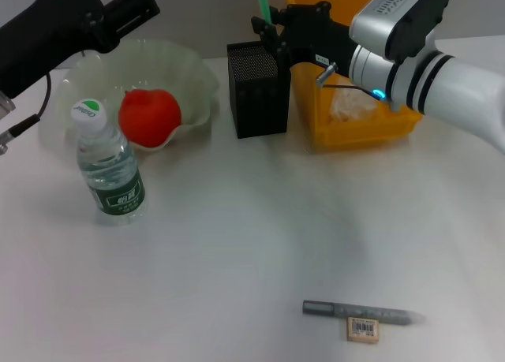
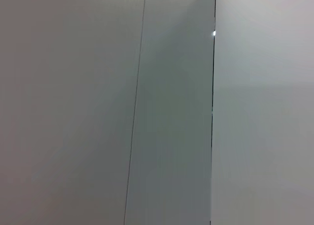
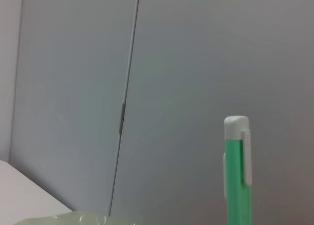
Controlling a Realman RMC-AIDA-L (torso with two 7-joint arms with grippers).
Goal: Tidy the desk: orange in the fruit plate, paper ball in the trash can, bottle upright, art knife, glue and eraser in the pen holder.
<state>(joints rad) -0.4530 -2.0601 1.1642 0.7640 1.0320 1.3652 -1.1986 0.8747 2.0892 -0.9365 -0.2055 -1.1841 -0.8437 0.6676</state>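
Glue [image 1: 260, 1] upright, long axis vertical | pinched by right end effector [image 1: 267, 32] | above pen holder [image 1: 257, 90]

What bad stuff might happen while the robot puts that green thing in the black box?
1. The right gripper holds the green glue near the pen holder's rim; released off-centre, it might catch the rim and fall onto the table.
2. The holder is light-looking mesh, so a nudge from the arm may tip it.
3. The eraser touches the art knife, so grabbing one could push the other.
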